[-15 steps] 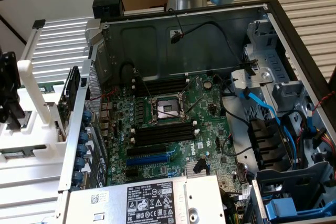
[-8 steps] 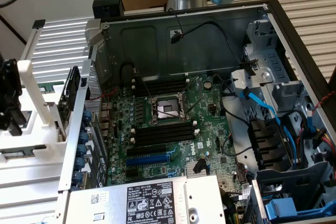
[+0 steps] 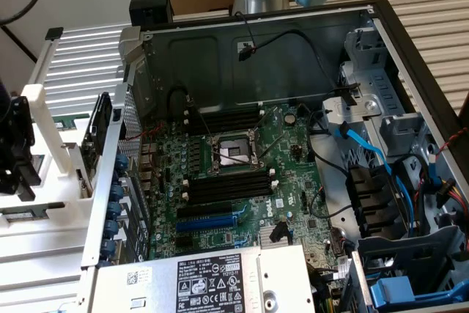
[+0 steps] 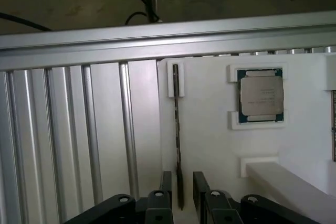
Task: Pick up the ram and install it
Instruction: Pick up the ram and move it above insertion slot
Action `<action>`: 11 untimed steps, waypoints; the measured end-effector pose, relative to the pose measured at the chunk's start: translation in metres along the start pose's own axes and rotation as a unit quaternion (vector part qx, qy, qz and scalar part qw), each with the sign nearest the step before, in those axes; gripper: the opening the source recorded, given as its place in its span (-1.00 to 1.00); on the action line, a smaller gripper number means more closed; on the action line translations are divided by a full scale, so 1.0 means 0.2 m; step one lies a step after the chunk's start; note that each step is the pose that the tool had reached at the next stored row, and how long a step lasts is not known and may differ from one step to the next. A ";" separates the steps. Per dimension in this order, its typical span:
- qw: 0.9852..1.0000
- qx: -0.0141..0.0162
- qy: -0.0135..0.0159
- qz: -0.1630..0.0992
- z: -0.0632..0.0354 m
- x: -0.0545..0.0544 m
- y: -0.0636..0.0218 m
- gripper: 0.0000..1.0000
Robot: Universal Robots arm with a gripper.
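- The jaws stood apart, one on either side of the ram point(image 4: 177, 129), not clamped on it.
- The ram stood on edge on the white holder point(image 4: 210, 145), kept upright by the holder's slotted bracket point(image 4: 176, 80), likely to make it easy to grasp.
- A processor chip point(image 4: 261, 95) sat cradled on the same holder.

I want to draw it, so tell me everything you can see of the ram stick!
The ram shows edge-on as a long, thin, dark strip, so its flat faces are hidden. It stands on edge against a white holder, one end tucked into a small white bracket. Its other end lies between the open fingers of the gripper, with a gap on each side.
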State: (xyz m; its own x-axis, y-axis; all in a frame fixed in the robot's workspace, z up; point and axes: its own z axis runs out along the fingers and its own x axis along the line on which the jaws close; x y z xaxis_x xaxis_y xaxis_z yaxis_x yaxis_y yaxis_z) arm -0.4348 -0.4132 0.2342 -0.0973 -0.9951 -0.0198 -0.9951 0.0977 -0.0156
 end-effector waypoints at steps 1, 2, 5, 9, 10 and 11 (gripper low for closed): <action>1.000 0.000 -0.001 0.000 0.007 0.00 0.000 -0.40; 1.000 0.000 -0.002 -0.001 0.015 0.01 0.001 -0.40; 1.000 -0.001 -0.007 -0.006 0.032 0.01 0.011 -0.40; 1.000 -0.001 -0.011 -0.017 0.053 0.02 0.021 -0.40; 1.000 -0.001 -0.012 -0.019 0.057 0.02 0.024 -0.40; 1.000 -0.002 -0.012 -0.020 0.059 0.02 0.027 -0.40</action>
State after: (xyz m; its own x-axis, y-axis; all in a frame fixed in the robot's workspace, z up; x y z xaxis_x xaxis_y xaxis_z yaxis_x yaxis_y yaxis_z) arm -0.4403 -0.4158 0.2222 -0.0565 -0.9975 -0.0424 -0.9983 0.0571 -0.0136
